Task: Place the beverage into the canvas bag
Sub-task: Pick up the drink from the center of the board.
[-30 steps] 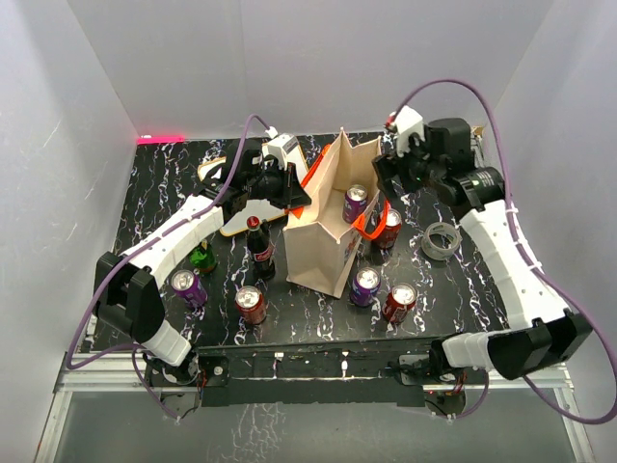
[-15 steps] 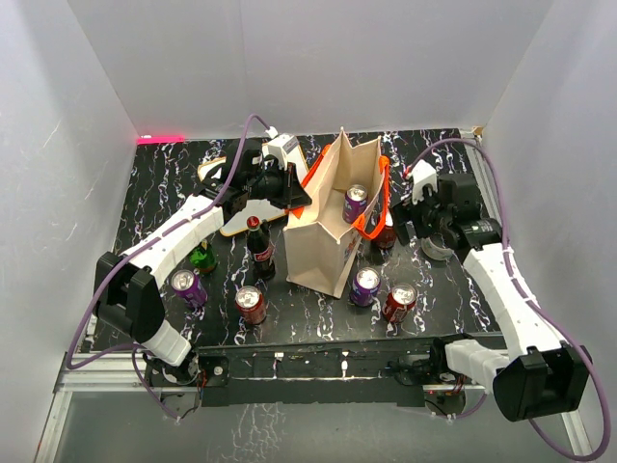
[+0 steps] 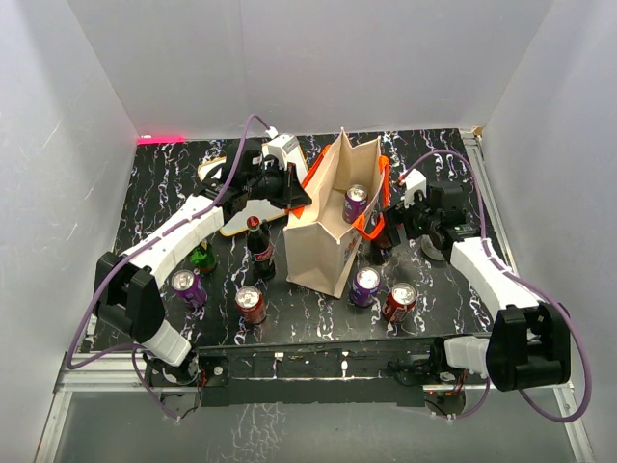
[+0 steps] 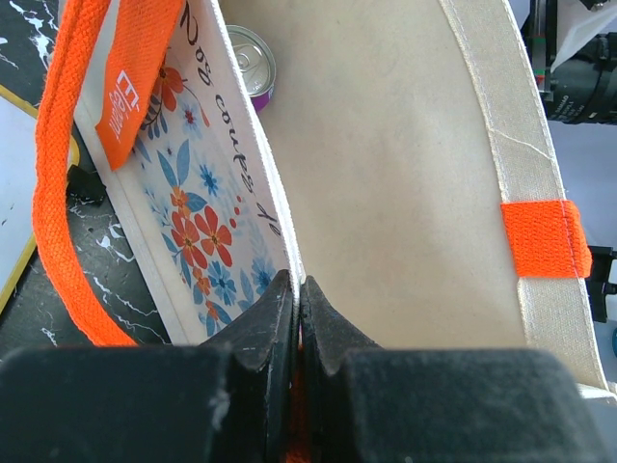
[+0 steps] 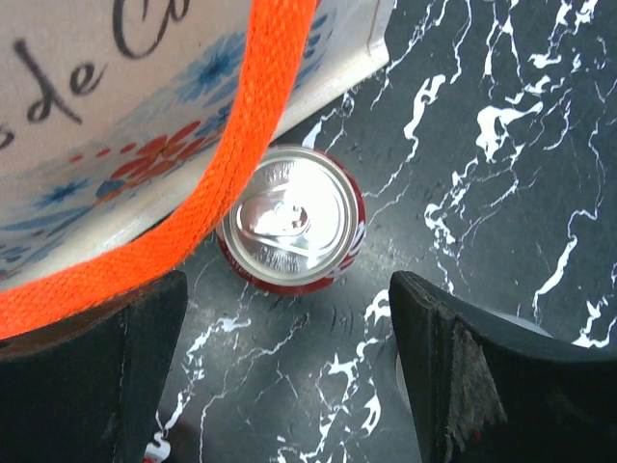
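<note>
Presently the rim of the canvas bag [image 3: 318, 249] is pinched by the closed left gripper [image 4: 297, 318], and a purple can [image 4: 253, 66] is seen inside. Just beside the bag's wall, under its orange handle [image 5: 241, 164], a red can [image 5: 292, 231] is framed by the wide-spread, empty right gripper [image 5: 289, 376]. Marbled table [image 5: 501, 145] is seen beyond.

one can [image 3: 356, 202] in canvas bag [image 3: 314, 253], second can [image 5: 292, 231] beside, maybe touching
</note>
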`<state>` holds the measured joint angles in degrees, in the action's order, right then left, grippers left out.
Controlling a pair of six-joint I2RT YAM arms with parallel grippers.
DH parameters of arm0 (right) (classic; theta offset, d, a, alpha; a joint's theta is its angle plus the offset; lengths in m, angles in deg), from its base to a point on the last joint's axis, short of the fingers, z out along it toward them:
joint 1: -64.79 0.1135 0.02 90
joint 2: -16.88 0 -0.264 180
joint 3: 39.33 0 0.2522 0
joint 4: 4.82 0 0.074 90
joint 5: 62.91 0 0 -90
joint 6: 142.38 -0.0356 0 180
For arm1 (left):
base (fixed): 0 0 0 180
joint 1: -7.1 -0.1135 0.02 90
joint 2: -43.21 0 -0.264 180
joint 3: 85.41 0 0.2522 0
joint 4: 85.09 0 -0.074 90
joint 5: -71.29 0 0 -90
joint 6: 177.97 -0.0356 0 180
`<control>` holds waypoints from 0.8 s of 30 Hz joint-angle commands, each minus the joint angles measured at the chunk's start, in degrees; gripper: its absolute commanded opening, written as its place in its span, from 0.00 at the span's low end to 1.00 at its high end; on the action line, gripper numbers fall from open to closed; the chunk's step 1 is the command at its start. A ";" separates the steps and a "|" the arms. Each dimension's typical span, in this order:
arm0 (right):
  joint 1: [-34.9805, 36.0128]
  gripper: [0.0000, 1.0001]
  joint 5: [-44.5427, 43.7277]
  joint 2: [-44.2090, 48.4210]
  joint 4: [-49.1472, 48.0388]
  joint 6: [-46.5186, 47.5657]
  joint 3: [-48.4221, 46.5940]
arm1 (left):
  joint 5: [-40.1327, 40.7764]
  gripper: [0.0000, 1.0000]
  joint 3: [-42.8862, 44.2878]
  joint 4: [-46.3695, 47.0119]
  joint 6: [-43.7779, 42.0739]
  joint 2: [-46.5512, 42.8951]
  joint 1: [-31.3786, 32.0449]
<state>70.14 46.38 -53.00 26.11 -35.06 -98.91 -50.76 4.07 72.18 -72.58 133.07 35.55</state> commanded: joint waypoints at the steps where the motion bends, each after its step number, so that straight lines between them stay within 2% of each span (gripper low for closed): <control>1: -0.31 0.89 1.02 -1.42 -10.06 -1.15 0.19 | -0.66 0.00 -0.38 0.46 -0.72 -1.65 -0.26; 14: -0.28 0.87 5.93 -10.05 -14.55 -1.75 -0.57 | -1.12 0.00 -0.31 0.80 -0.28 -1.33 -0.27; 24: -0.31 0.73 5.05 -10.74 -13.92 -1.60 -1.15 | -1.63 0.00 0.04 0.88 -0.11 -0.92 -0.27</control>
<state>69.96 51.25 -64.81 15.73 -36.30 -98.19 -50.90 4.05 72.23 -72.51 133.07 35.55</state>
